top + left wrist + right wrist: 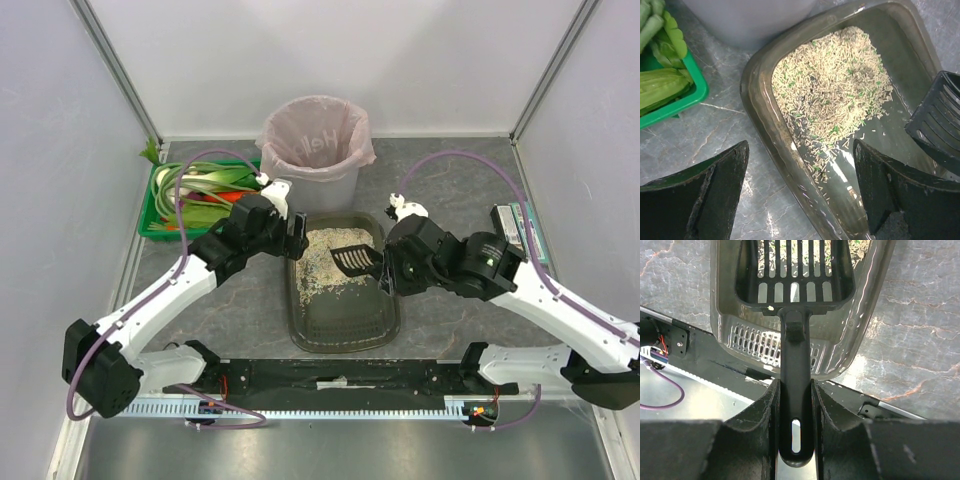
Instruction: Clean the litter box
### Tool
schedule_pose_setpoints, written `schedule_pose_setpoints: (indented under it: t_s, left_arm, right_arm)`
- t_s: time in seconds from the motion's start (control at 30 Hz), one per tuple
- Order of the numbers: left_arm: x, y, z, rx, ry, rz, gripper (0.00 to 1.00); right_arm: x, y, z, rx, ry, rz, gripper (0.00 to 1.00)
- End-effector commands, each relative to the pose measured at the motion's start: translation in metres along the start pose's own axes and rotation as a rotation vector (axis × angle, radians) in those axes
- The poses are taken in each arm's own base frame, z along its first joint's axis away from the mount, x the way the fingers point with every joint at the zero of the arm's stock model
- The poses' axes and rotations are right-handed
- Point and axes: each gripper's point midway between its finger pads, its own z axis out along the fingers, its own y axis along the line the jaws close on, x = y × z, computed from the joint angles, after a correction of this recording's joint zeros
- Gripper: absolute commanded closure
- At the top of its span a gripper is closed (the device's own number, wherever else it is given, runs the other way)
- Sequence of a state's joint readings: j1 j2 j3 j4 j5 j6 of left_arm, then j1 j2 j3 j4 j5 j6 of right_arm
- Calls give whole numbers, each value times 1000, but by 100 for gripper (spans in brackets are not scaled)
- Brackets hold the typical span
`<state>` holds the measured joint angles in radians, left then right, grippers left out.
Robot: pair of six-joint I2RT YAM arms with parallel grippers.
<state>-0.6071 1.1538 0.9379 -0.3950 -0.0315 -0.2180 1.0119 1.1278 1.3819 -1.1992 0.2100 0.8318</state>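
Fingers (pixel 769 405) of the right gripper (pixel 793 390) are clamped on the handle of the black litter scoop (pixel 795 300), one pad on each side, just above the hanging hole at the handle end. Holding the handle this far back appears intended to give the slotted blade full reach into the tray while the wrist remains outside the rim. The blade points away from the wrist and sits over the litter box (pixel 840 355), at the right-hand edge of the litter (pixel 325 260). The blade looks nearly empty, with one granule on its rear lip.

The left gripper (pixel 800 155) is wide open and holds nothing. Its jaws straddle the left rim of the litter box: one finger is over the table (pixel 240 300) outside, the other over the tray floor inside. Contact with the rim cannot be confirmed. This stance suits bracing the tray against sliding during a scoop stroke.

The litter box lies centred between the arms, long axis running away from the bases. Beige litter with green flecks is heaped in the far half, and the near half shows bare ridged floor. The grey bin (pixel 317 140) with its pink bag (pixel 317 120) stands just beyond the far end, a short carry for sifted waste. The green crate (pixel 160 215) of vegetables sits to the far left, apart from the tray.
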Motion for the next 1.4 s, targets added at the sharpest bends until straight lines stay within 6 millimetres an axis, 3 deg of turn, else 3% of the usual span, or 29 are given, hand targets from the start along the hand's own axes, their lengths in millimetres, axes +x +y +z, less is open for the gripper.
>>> schedule_pose_setpoints:
  t_s: [0.0, 0.23, 0.53, 0.67, 0.97, 1.37]
  left_arm:
    - [5, -10, 8, 48, 48, -9, 9]
    - [19, -9, 18, 45, 110, -7, 14]
    - [33, -10, 28, 44, 181, 2, 24]
    - [36, -9, 30, 41, 193, 4, 24]
    - [45, -18, 34, 78, 233, 2, 26]
    - [57, -24, 39, 99, 286, 8, 29]
  right_arm:
    - [0, 12, 7, 3, 33, 81, 100]
    - [9, 32, 35, 27, 103, 64, 100]
    - [25, 37, 68, 21, 114, 170, 100]
    - [30, 28, 79, 88, 127, 158, 100]
    - [28, 27, 84, 150, 168, 107, 100]
    - [37, 10, 89, 255, 263, 47, 100]
